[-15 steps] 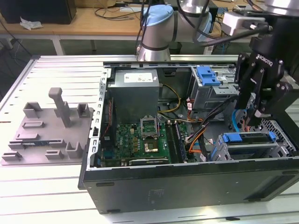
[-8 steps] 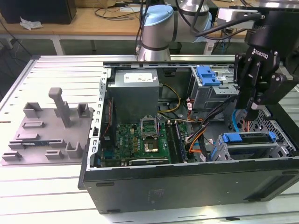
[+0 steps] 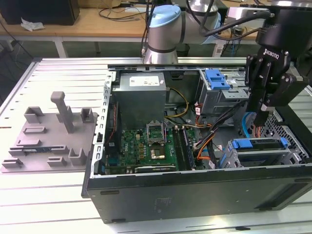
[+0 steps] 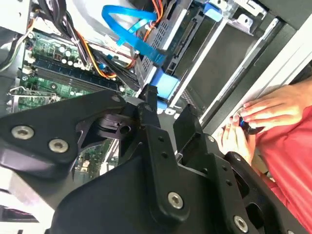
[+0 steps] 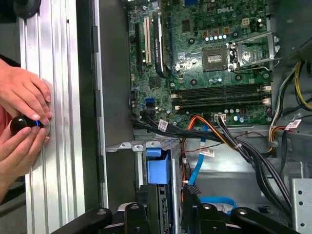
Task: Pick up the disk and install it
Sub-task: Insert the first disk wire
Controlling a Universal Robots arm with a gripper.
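Observation:
The disk (image 3: 258, 146) lies in the drive cage at the near corner of the open computer case (image 3: 195, 187), on the exterior view's right, with its blue carrier bracket facing the case interior. My gripper (image 3: 262, 122) hangs just above that cage, fingers pointing down. In both wrist views the blue bracket (image 5: 158, 168) (image 4: 165, 87) sits just past my fingertips (image 5: 151, 195). The gripper (image 5: 170, 192) (image 4: 168, 109) is open, with a gap between the fingers and nothing held.
Cable bundles (image 5: 234, 141) and a blue data cable (image 4: 131, 34) run beside the cage. Another blue bracket (image 3: 217, 78) sits in the far bay. A grey fixture (image 3: 48, 134) lies on the table at the exterior view's left. A person's hands (image 5: 22, 122) hold a small black object by the case.

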